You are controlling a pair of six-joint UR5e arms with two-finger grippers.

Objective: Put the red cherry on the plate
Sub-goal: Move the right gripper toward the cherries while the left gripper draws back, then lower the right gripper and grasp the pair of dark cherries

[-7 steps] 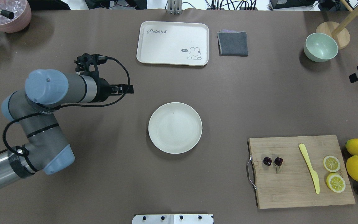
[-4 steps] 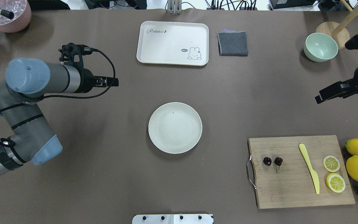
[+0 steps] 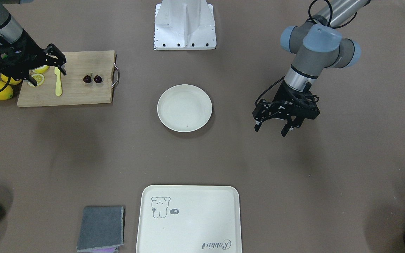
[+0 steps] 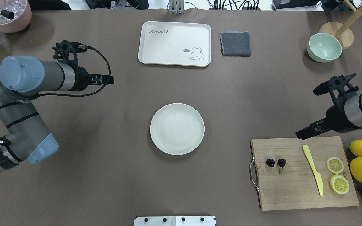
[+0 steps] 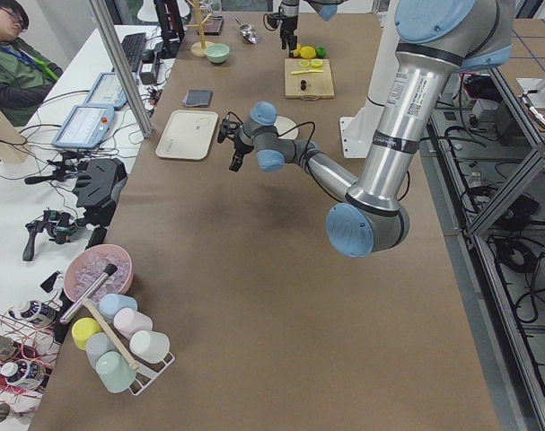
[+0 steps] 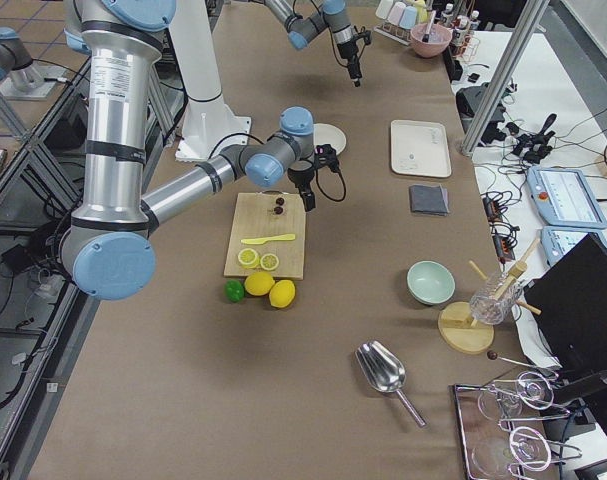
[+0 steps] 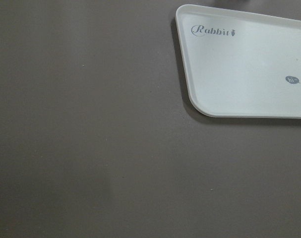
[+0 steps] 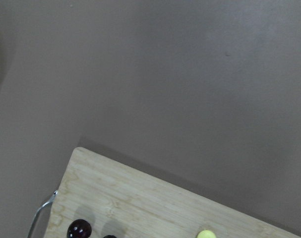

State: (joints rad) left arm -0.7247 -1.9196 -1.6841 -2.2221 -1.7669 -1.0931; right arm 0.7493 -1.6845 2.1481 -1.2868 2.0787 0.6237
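Approach is the step in hand. Front-facing view: the right gripper (image 3: 63, 66) hangs empty, jaws spread wide, near the yellow knife (image 3: 58, 82) on the bamboo cutting board (image 3: 79, 93). The red cherry (image 3: 92, 79) lies on that board by its metal handle (image 3: 115, 74), well apart from the plate (image 3: 184, 108). The left gripper (image 3: 270, 130), also wide, hovers across the plate.

Overhead view: the right gripper sits at the board's far edge, short of the cherry.

Right wrist view: one cherry peeks in low. Next, I judge, the right arm must shift toward the handle, centre over the cherry, and descend.
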